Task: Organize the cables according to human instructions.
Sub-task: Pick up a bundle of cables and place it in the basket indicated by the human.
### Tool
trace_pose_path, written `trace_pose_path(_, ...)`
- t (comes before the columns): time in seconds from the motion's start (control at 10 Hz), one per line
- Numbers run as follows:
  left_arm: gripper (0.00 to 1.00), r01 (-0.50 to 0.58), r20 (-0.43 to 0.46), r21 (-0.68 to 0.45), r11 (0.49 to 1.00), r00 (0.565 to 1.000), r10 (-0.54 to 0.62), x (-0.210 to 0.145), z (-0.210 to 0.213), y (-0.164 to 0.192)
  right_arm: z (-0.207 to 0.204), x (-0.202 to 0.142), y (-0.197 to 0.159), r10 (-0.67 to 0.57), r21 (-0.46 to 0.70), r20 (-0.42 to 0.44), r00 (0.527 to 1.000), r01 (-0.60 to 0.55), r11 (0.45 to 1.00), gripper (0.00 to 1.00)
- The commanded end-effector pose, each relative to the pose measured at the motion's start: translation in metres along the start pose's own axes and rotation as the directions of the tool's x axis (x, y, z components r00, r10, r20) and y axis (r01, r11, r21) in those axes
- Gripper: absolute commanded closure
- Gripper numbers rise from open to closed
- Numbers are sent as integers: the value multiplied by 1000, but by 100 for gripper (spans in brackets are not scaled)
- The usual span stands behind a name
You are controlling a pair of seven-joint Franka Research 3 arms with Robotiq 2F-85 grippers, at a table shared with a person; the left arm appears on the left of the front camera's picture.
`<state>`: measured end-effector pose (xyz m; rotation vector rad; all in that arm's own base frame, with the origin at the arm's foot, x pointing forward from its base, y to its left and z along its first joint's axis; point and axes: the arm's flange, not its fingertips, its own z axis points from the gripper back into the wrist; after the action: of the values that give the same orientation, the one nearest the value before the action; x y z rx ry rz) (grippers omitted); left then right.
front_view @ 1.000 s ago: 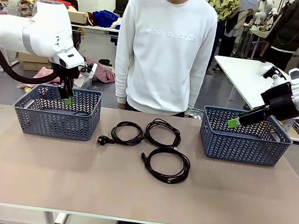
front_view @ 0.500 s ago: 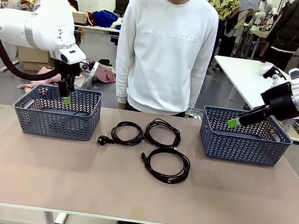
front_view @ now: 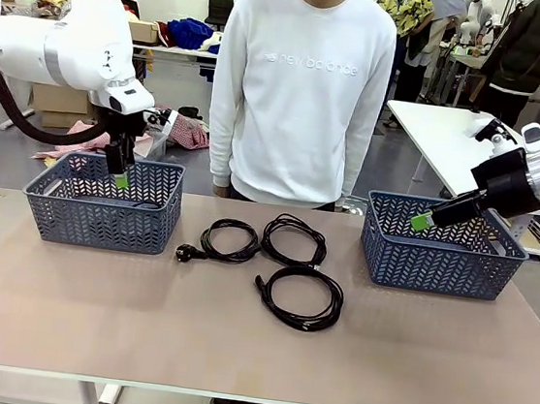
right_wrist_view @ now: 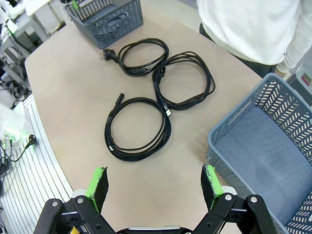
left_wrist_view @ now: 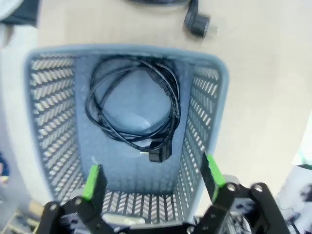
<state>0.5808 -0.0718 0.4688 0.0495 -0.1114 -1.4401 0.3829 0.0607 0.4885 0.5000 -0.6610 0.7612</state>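
Left gripper (left_wrist_view: 152,176) spread wide, empty, hovers over left basket (left_wrist_view: 200,122); one coiled cable (left_wrist_view: 131,109) lies flat inside. Right gripper (right_wrist_view: 152,181) wide, empty, beside right basket (right_wrist_view: 285,105). On desk (front_view: 92,309) between baskets: plug-ended coil (front_view: 229,240), far coil (front_view: 293,240), near coil (front_view: 300,297)

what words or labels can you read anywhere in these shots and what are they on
"new balance": pale raised letters across the chest of the person's white sweatshirt, in the front view.
No other text is legible. No print can be made out on the cables, the left basket or the right basket. Anything printed in the background is too small and blurred to read.
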Motion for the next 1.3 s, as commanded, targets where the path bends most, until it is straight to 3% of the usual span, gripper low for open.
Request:
trace_pose_path(0.0, 0, 13, -13, 0, 1000, 1000, -13, 2, -1, -1, -2, 1, -4, 18, 16, 27, 999, -19, 1000, 0)
trace_pose_path(0.3, 0, 8, -1, -2, 1000, 1000, -8, 4, -1, -1, -2, 1, -4, 18, 16, 27, 999, -19, 1000, 0)
trace_pose_path(0.5, 0, -43, 88, 6, 999, 995, 42, 20, 3, -13, -2, 1, -4, 18, 16, 27, 999, -19, 1000, 0)
trace_pose_path(1.0, 0, -116, 274, -42, 992, 954, 123, 45, 7, -77, -2, 1, -4, 18, 16, 27, 999, -19, 1000, 0)
trace_pose_path(1.2, 0, -121, 312, -43, 992, 942, 128, 55, 2, -113, -2, 1, -4, 18, 16, 27, 999, -19, 1000, 0)
